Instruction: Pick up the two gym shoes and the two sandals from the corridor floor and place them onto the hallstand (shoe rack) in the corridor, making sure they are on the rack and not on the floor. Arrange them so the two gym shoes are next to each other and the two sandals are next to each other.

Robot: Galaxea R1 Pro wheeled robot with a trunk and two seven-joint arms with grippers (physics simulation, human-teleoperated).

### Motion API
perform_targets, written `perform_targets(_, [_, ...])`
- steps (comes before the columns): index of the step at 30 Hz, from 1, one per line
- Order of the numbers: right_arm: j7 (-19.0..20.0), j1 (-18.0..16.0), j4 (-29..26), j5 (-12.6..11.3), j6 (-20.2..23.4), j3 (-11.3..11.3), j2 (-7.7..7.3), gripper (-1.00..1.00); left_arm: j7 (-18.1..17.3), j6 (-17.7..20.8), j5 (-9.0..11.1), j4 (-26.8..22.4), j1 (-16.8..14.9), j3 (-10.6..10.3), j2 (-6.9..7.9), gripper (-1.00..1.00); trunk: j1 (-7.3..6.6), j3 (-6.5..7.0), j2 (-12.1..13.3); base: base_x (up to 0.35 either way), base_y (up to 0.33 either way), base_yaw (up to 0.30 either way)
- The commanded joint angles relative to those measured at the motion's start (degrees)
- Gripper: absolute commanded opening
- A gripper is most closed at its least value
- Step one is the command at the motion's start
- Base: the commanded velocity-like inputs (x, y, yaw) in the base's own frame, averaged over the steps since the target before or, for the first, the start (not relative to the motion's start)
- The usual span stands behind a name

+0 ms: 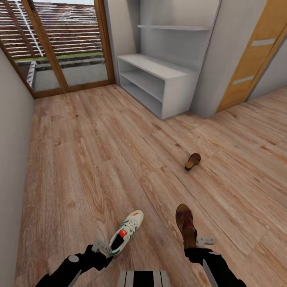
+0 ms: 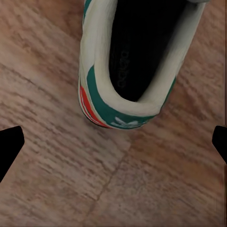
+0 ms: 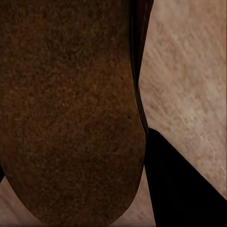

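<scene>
Wood-grain floor (image 1: pixel 99 159): broad bare planks run from my arms to the hallstand, with the only loose thing between being one sandal.
Left wall (image 1: pixel 12 159): a plain wall hems the corridor on my left side, close to my left arm.
Hallstand (image 1: pixel 159 83): pale grey two-tier bench with a tall back panel and a floating shelf, standing far ahead against the wall; both tiers look bare.
Glass door (image 1: pixel 59 44): wood-framed, at the corridor's far end beside the hallstand.
Orange door (image 1: pixel 251 56): to the right of the hallstand.
Gym shoe (image 1: pixel 126 232): on the floor, heel towards my left claw (image 1: pixel 103 248).
Left claw state: spread wide, fingertips (image 2: pixel 10 144) apart behind the shoe's heel (image 2: pixel 120 118), holding nothing.
Near sandal (image 1: pixel 185 224): its heel end sits at my right claw (image 1: pixel 199 242); the brown sole (image 3: pixel 71 118) crowds the right wrist view.
Right claw state: I cannot tell whether it grips.
Far sandal (image 1: pixel 193 161): alone on the floor, well ahead to the right.
</scene>
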Motion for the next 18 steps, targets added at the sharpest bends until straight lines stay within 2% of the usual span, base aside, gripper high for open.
perform_targets(1, [-0.2,0.0,-0.1,-0.2,0.4,0.0,0.01,-1.00,0.0,0.4,0.2,-0.1,-0.1,-0.2,-0.30,1.00,0.01,-0.35,0.0,0.000,0.000,0.000])
perform_targets(4, [-0.2,0.0,-0.1,-0.2,0.4,0.0,-0.01,-1.00,0.0,0.5,0.2,-0.3,-0.2,-0.2,-0.56,1.00,0.09,-1.13,-0.1,0.000,0.000,0.000])
perform_targets(18, [-0.2,0.0,-1.9,-0.2,0.4,0.0,0.00,-1.00,0.1,0.6,0.1,-0.9,-1.0,-0.2,-0.56,1.00,0.12,-1.49,-0.1,0.000,0.000,0.000])
